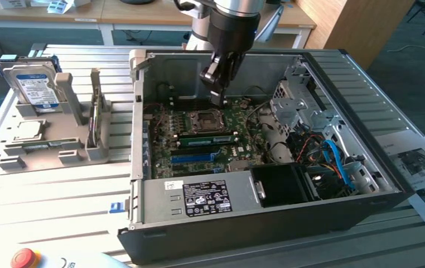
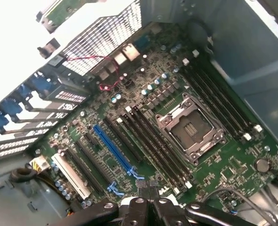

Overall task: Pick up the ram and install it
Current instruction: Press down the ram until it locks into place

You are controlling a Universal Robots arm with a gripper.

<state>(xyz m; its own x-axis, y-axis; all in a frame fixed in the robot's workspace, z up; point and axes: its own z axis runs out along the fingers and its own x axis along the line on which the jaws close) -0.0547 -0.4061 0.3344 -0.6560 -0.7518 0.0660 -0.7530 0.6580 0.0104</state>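
A long, thin green stick, which I take for the ram [image 1: 208, 139], lies along the motherboard's slots just in front of the CPU socket [image 1: 201, 119]. Whether it sits fully down in a slot I cannot tell. My gripper [image 1: 217, 98] hangs inside the open computer case [image 1: 272, 218], just behind the socket and a little above the board. In the wrist view the gripper [image 2: 149, 185] is shut, tips pressed together with nothing between them, over the near ends of the dark memory slots [image 2: 153, 146] beside the CPU socket [image 2: 191, 129].
A grey rack [image 1: 49, 148] outside the case on the exterior view's left holds a silver-and-blue hard drive [image 1: 34, 84], a flat square chip [image 1: 28, 131] and a thin upright board [image 1: 94, 109]. A blue slot [image 2: 113, 148], the power supply [image 1: 197, 198] and cables [image 1: 332, 156] crowd the case.
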